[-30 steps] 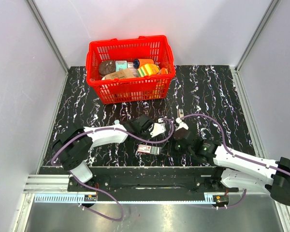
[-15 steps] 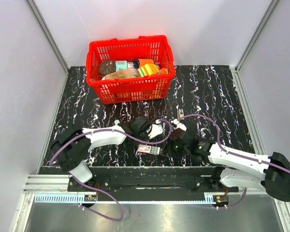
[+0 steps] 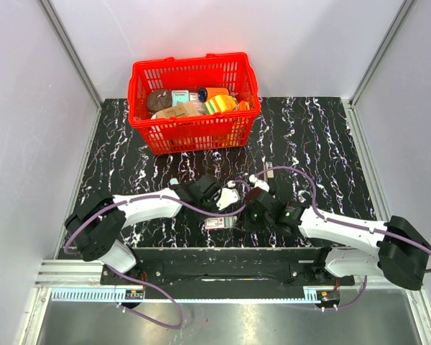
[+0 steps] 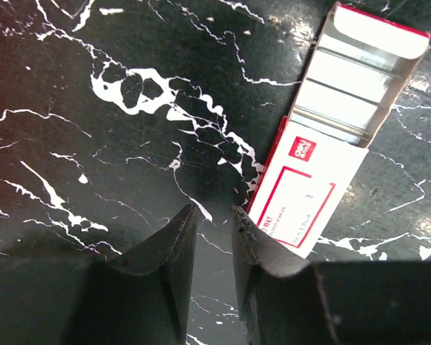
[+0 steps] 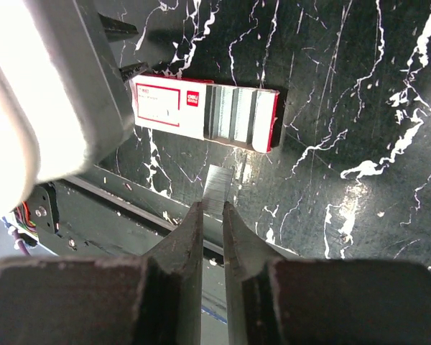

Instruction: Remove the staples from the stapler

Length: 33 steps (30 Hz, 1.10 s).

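Right hand (image 5: 212, 210) leftward, staple strip (image 5: 217, 185) in grip

This is a robotics lab test cell rather than a home or shop: plain white panel walls (image 3: 201, 36) held in bare aluminium frame posts (image 3: 68, 50) close in a black tabletop veined with white like marble (image 3: 323, 136). Two white-and-black robot arms, the left arm (image 3: 147, 205) and the right arm (image 3: 345, 230), trail loose purple cables (image 3: 302, 176) and are bolted to a black mounting rail (image 3: 223, 262) at the near edge. A red plastic shopping basket (image 3: 194, 61) of mixed grocery packets stands at the back like a prop.
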Tool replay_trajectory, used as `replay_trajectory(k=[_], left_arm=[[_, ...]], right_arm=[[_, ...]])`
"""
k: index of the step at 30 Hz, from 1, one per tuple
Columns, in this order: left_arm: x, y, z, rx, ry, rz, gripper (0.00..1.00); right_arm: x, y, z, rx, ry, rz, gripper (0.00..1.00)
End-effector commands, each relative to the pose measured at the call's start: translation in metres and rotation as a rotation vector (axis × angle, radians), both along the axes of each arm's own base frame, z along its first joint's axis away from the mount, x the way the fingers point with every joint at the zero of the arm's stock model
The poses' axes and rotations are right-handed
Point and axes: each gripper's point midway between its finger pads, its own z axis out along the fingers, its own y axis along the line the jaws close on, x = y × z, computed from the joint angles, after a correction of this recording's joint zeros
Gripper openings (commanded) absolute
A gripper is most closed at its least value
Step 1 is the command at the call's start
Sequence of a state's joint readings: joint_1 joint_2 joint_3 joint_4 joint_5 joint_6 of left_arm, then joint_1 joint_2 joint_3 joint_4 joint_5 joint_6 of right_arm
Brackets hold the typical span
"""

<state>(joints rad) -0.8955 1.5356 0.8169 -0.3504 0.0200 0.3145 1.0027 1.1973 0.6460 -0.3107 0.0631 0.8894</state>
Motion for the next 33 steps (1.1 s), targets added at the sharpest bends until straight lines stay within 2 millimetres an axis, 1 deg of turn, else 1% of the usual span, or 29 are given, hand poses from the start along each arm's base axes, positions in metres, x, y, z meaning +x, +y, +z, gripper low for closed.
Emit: replay_trajectory(k=[1, 3, 6, 8, 9, 12, 14, 16, 17, 20, 25, 33], left_arm=[[-0.005, -0.009, 0.015, -0.065, 0.001, -0.023, 0.30], [-0.006, -0.010, 0.021, -0.077, -0.003, -0.023, 0.30], [0.004, -0.009, 0.035, -0.093, -0.043, 0.001, 0.33], [0.016, -0.006, 0.048, -0.115, -0.073, 0.032, 0.36], [0.026, -0.005, 0.057, -0.130, -0.091, 0.055, 0.37], [0.048, 0.007, 0.073, -0.159, -0.102, 0.128, 0.40], [0.061, 0.010, 0.090, -0.205, -0.104, 0.168, 0.43], [0.069, 0.015, 0.105, -0.254, -0.093, 0.206, 0.46], [0.072, 0.017, 0.111, -0.278, -0.083, 0.225, 0.50], [0.078, 0.024, 0.128, -0.335, -0.067, 0.263, 0.52], [0.081, 0.031, 0.140, -0.370, -0.066, 0.295, 0.53], [0.079, 0.032, 0.135, -0.372, -0.045, 0.309, 0.53]], right_arm=[[0.013, 0.016, 0.019, 0.035, -0.067, 0.012, 0.02], [0.014, 0.018, 0.015, 0.018, -0.063, 0.019, 0.02], [0.017, 0.023, 0.012, 0.000, -0.061, 0.031, 0.01], [0.019, 0.025, 0.009, -0.011, -0.060, 0.039, 0.02], [0.020, 0.027, 0.009, -0.014, -0.064, 0.043, 0.01], [0.023, 0.029, 0.005, -0.034, -0.065, 0.055, 0.02], [0.024, 0.030, 0.002, -0.050, -0.065, 0.060, 0.01], [0.025, 0.030, -0.003, -0.066, -0.061, 0.065, 0.01], [0.025, 0.031, -0.006, -0.070, -0.056, 0.066, 0.02], [0.026, 0.031, -0.011, -0.082, -0.054, 0.068, 0.02], [0.027, 0.033, -0.016, -0.092, -0.052, 0.073, 0.03], [0.030, 0.039, -0.023, -0.106, -0.045, 0.086, 0.06]])
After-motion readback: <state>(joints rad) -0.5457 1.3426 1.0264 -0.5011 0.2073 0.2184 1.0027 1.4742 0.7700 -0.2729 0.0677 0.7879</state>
